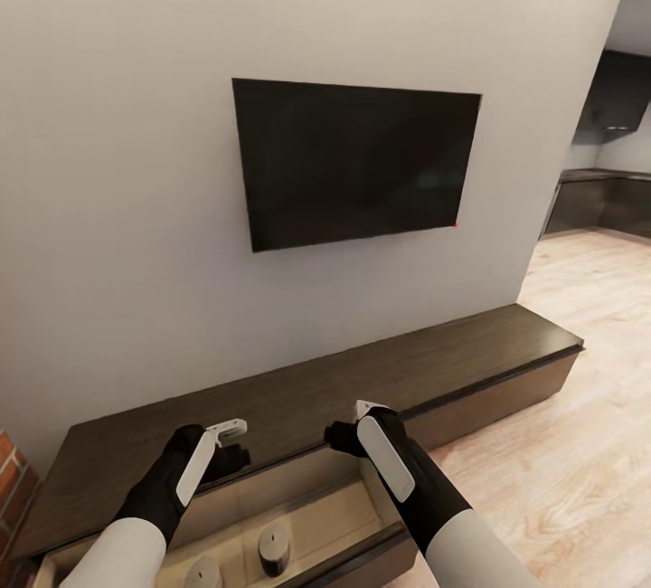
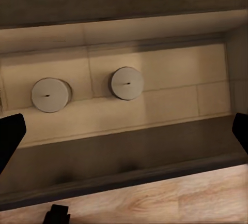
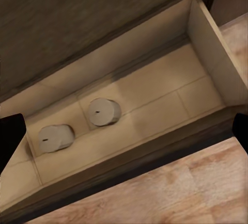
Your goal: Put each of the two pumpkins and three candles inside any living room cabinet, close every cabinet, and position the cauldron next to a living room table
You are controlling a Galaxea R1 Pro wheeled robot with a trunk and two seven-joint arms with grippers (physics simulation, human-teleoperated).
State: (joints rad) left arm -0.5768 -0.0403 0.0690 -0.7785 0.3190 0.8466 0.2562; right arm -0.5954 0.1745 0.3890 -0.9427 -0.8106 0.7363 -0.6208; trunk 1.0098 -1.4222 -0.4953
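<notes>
Head view: two candles (image 1: 274, 547) are seen in the open cabinet (image 1: 307, 389) drawer (image 1: 362, 502); both tools, left (image 1: 231, 445) and right (image 1: 348, 430), are released; shutting it abruptly could topple them.

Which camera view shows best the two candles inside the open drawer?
The left wrist view: it looks straight down on both candles, so flat tops and wicks show clearly, apart on the drawer floor. The right wrist view shows them whole but oblique. In the head view the left one is cut off by the picture's bottom edge.
</notes>
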